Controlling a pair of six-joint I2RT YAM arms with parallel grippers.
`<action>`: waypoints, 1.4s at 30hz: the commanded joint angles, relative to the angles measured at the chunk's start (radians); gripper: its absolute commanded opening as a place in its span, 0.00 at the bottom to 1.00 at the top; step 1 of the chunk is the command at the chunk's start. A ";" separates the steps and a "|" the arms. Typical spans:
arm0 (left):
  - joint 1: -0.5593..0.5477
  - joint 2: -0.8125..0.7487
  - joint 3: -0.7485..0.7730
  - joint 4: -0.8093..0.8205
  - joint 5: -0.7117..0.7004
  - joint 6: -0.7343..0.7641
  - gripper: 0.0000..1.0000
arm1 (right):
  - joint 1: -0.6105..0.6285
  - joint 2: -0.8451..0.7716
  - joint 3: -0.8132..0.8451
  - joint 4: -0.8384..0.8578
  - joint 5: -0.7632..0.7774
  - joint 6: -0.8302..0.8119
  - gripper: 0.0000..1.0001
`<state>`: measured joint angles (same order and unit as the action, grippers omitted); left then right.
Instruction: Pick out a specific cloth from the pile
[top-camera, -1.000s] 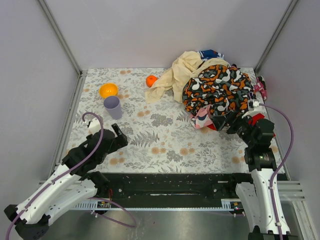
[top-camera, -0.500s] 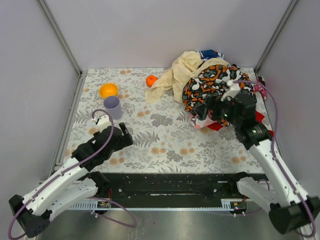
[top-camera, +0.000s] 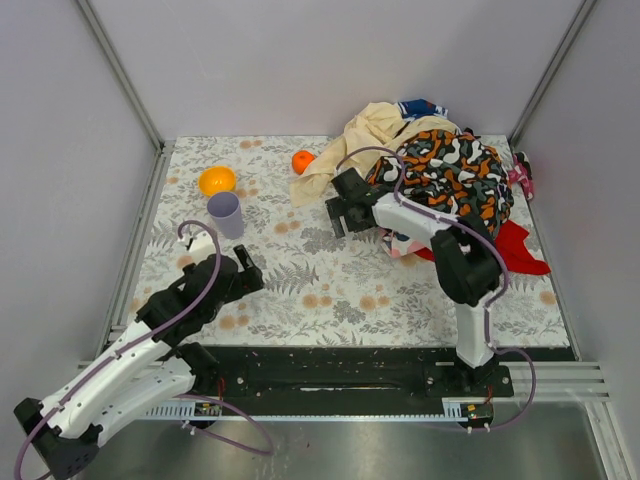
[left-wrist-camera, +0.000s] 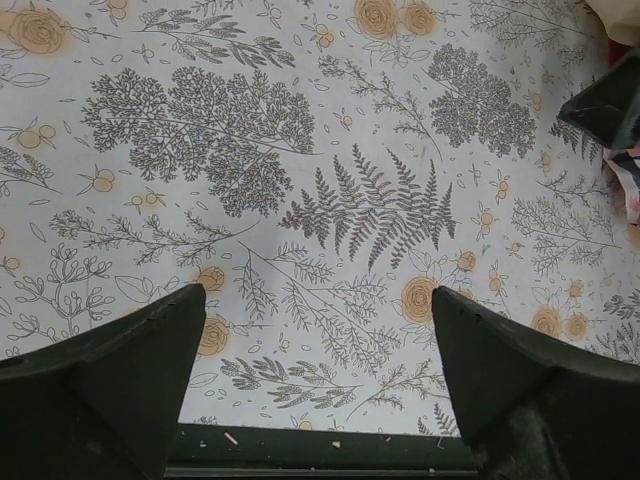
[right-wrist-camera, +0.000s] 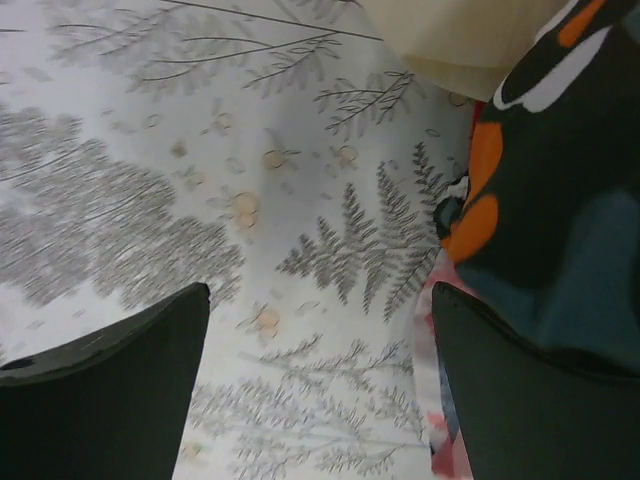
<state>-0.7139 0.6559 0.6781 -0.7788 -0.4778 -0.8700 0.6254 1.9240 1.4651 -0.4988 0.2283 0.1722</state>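
Note:
The plain red cloth (top-camera: 517, 246) lies flat on the mat at the right foot of the pile (top-camera: 440, 172), partly under the black-orange-white patterned cloth (top-camera: 450, 180). My right gripper (top-camera: 338, 212) is open and empty, low over the mat just left of the pile, well away from the red cloth. In the right wrist view its fingers (right-wrist-camera: 320, 295) frame bare mat, with the patterned cloth (right-wrist-camera: 565, 200), beige cloth (right-wrist-camera: 455, 40) and pink floral cloth (right-wrist-camera: 450, 440) at the right. My left gripper (top-camera: 245, 270) (left-wrist-camera: 315, 300) is open and empty over the mat at the front left.
A lilac cup (top-camera: 226, 214) and an orange bowl (top-camera: 217, 180) stand at the back left. A small orange ball (top-camera: 302, 161) sits beside the beige cloth (top-camera: 345, 155). The white walls close in the floral mat (top-camera: 330, 290).
My right arm has swung from the right side of the pile across to its left side, uncovering more of the red cloth. My left arm has barely moved.

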 joint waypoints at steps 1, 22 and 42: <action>0.007 -0.027 0.035 -0.034 -0.047 -0.014 0.99 | -0.004 0.150 0.171 -0.098 0.259 -0.005 0.99; 0.007 0.080 0.080 0.074 -0.024 0.042 0.99 | -0.438 0.332 0.612 -0.121 0.375 -0.005 0.99; -0.002 1.104 0.762 0.507 0.465 0.309 0.99 | -0.744 0.518 0.698 -0.173 -0.059 -0.073 0.99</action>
<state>-0.7113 1.5852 1.2793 -0.4152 -0.2188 -0.6033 -0.0898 2.3917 2.1601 -0.6613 0.2028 0.1364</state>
